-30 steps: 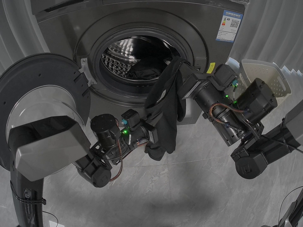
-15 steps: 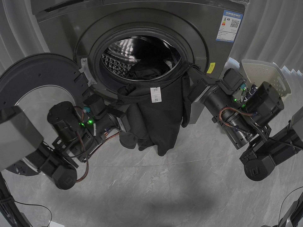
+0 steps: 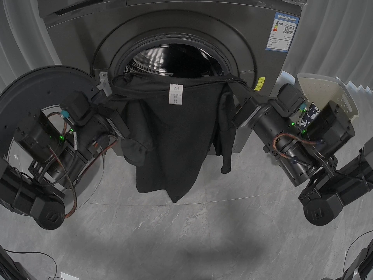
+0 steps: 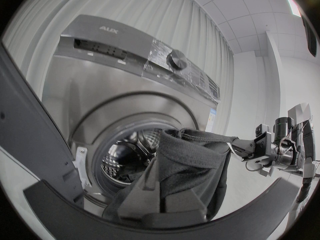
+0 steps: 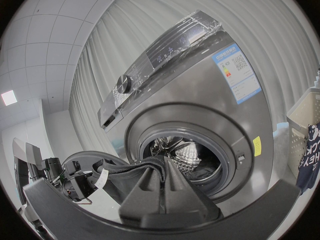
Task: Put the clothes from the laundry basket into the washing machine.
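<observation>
Pincers on both arms are clamped on one black cloth garment [image 3: 175, 144], which hangs stretched wide between them right in front of the grey front-loading washing machine [image 3: 74, 35]. The left pincer [image 3: 118, 117] is closed on the garment's upper hem at the hinge side of the machine's opening; from that arm's own camera its fingers [image 4: 146, 184] are pressed together with the bunched hem over them. The right pincer [image 3: 236, 88] is shut on the other end of the same hem, at the opposite side of the opening, its fingers [image 5: 150, 180] pinching the dark band. The hem runs taut and nearly level across the lower half of the machine's round drum opening [image 3: 171, 59], with a small white sewn-in tag [image 3: 175, 94] at its middle. The rest of the cloth drops down over the machine's front, ending above the grey tiled floor [image 3: 202, 230].

Inside the drum lies some dark clothing [image 5: 205, 170]. The machine's round grey door [image 3: 35, 86] stands swung fully open beside the opening, close behind the left arm. On the machine's other side, against its flank, stands a pale perforated plastic laundry basket [image 3: 334, 88], with a dark blue garment with white print [image 3: 311, 113] draped over its rim.
</observation>
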